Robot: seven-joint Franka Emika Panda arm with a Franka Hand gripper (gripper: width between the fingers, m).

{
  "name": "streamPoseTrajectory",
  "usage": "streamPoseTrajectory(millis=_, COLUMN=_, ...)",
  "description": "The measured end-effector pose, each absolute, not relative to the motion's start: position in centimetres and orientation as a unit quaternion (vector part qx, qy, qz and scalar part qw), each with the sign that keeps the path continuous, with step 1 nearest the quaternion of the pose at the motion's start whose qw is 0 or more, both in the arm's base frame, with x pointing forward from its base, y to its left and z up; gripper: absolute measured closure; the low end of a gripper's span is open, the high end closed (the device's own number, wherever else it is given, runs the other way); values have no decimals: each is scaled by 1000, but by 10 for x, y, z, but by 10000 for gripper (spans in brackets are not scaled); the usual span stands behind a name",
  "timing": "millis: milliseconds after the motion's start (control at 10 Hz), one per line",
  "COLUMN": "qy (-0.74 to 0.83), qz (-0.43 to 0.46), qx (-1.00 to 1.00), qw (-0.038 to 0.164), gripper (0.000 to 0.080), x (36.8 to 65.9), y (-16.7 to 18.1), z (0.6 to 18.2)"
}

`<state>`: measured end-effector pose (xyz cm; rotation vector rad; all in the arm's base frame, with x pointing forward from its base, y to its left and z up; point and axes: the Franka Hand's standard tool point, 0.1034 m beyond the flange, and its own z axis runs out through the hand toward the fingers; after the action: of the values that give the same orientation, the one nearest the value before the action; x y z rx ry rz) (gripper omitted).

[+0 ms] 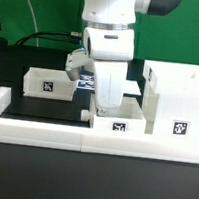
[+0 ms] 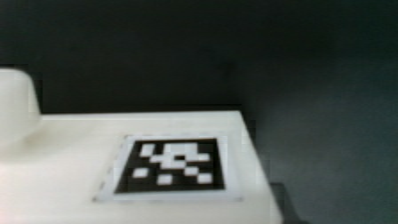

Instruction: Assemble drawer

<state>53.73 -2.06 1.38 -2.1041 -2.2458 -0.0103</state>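
The tall box housing (image 1: 174,97) stands at the exterior view's right, with a tag on its front. One small tray (image 1: 122,120) sits against the front rail, beside the housing. A second tray (image 1: 47,82) sits at the exterior view's left. My gripper (image 1: 105,107) reaches straight down onto the near-left wall of the middle tray. White on white hides the fingertips, so whether they grip cannot be told. The wrist view shows a white tagged surface (image 2: 173,165) very close, with black table beyond; no fingertips show.
A low white rail (image 1: 43,133) edges the black tabletop along the front and the exterior view's left. The marker board (image 1: 86,83) lies behind my arm. A white rounded shape (image 2: 15,100) sits at the edge of the wrist view.
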Motion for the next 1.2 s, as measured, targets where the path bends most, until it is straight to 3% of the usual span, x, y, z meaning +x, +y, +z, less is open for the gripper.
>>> streamPoseTrajectory(millis=500, qy=-731, qz=-3, qx=-682, qw=31, gripper=752, x=538, y=-19, z=14)
streamPoseTrajectory(millis=800, qy=-726, qz=-18, qx=-687, qw=13, gripper=752, x=541, y=-16, z=13)
streamPoseTrajectory(millis=1200, qy=-724, qz=-23, qx=-689, qw=7, gripper=752, x=542, y=-14, z=13)
